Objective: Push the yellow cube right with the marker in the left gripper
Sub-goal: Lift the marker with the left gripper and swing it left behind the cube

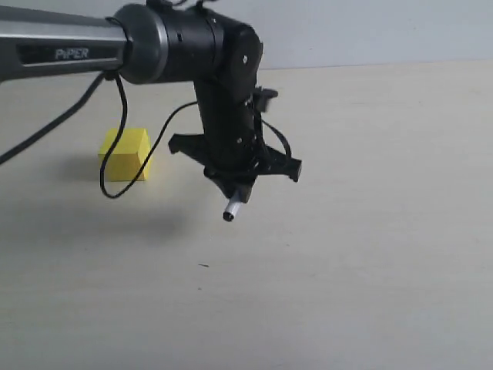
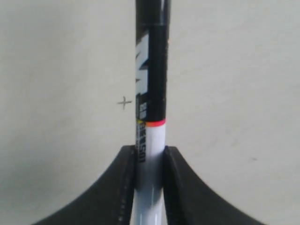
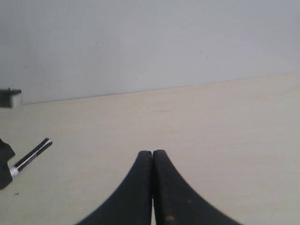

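The yellow cube point(image 1: 125, 154) sits on the beige table at the left of the exterior view. My left gripper point(image 1: 236, 191) hangs to the cube's right and a little nearer, pointing down, well apart from it. It is shut on the marker point(image 1: 232, 209), whose white end with a black tip sticks out below the fingers. In the left wrist view the gripper point(image 2: 150, 154) clamps the white barrel, and the marker point(image 2: 151, 70) runs out over bare table. My right gripper point(image 3: 152, 153) is shut and empty; the marker point(image 3: 33, 156) shows far off in its view. The cube is hidden in both wrist views.
A black cable point(image 1: 115, 166) loops down from the arm across the front of the cube. A small pencil cross point(image 2: 124, 102) marks the table beside the marker. A pale wall point(image 1: 385, 31) closes the table's far edge.
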Motion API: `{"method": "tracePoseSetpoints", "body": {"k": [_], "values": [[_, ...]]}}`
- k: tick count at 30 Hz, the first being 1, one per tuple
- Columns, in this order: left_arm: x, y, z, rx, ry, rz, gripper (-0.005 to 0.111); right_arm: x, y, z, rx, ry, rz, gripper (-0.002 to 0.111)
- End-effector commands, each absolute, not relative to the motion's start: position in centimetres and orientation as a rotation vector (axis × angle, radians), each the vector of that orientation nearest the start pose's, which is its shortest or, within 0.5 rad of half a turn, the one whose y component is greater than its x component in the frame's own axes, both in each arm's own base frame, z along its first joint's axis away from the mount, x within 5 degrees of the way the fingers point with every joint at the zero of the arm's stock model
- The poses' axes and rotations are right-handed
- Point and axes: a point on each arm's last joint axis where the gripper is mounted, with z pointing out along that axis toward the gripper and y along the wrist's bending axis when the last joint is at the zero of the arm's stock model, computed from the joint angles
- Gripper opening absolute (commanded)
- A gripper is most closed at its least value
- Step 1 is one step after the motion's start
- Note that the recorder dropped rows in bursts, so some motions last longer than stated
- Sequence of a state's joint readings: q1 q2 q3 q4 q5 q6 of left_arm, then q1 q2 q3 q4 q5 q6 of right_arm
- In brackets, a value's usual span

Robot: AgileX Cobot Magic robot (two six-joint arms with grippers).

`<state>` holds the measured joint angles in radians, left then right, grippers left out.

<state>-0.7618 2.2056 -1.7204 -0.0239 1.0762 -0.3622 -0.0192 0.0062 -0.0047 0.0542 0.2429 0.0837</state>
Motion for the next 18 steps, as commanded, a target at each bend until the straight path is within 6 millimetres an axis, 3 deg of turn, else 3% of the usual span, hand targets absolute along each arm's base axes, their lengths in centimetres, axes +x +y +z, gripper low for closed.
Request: {"method": "tracePoseSetpoints", "body": {"k": [1,4,11,18], "values": [[31.6,-31.3,21.6,0.851,2.785,-0.148,0.0,5.5,0.0,19.2,0.123,1.718,0.087,0.0],[31.0,-30.5,24.1,0.924,2.701,-0.066,0.0,5.5,0.0,19.2,0.123,1.718,0.087,0.0],[28.4,-27.6,27.7,1.145,2.648,0.024,0.0,5.5,0.0,19.2,0.123,1.718,0.087,0.0],[25.1,-23.1,29.6,1.346,2.444,0.031,0.0,5.5,0.0,19.2,0.123,1.718,0.087,0.0]]}}
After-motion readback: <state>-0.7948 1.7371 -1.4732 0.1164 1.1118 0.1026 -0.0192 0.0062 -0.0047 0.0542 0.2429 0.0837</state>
